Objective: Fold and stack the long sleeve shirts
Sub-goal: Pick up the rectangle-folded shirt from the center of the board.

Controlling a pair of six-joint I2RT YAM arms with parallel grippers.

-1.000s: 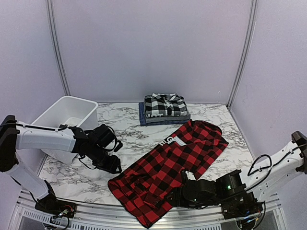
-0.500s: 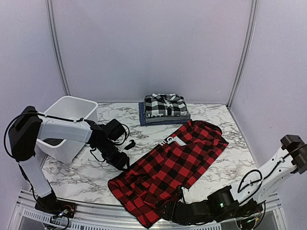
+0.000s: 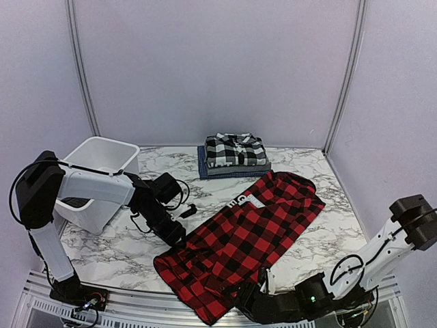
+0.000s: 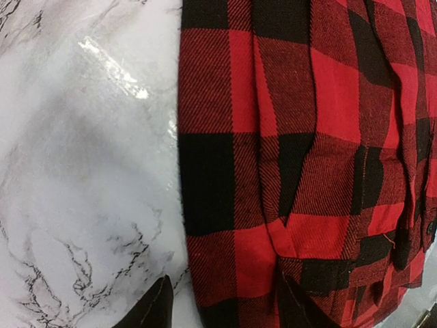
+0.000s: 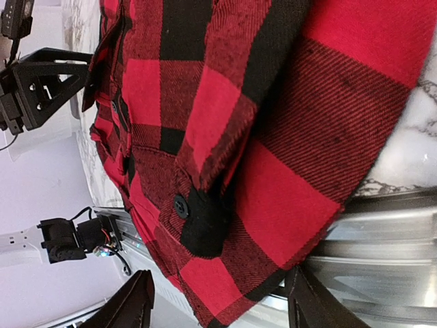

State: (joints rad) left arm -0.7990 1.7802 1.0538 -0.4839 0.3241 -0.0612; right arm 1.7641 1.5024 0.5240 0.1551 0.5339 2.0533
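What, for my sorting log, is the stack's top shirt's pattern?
The top shirt is black-and-white plaid; top external view.

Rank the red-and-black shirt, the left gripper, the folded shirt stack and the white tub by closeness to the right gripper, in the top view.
1. red-and-black shirt: near hem at the right gripper.
2. left gripper: at the shirt's left edge.
3. folded shirt stack, at the back, and white tub, back left: too close to call.
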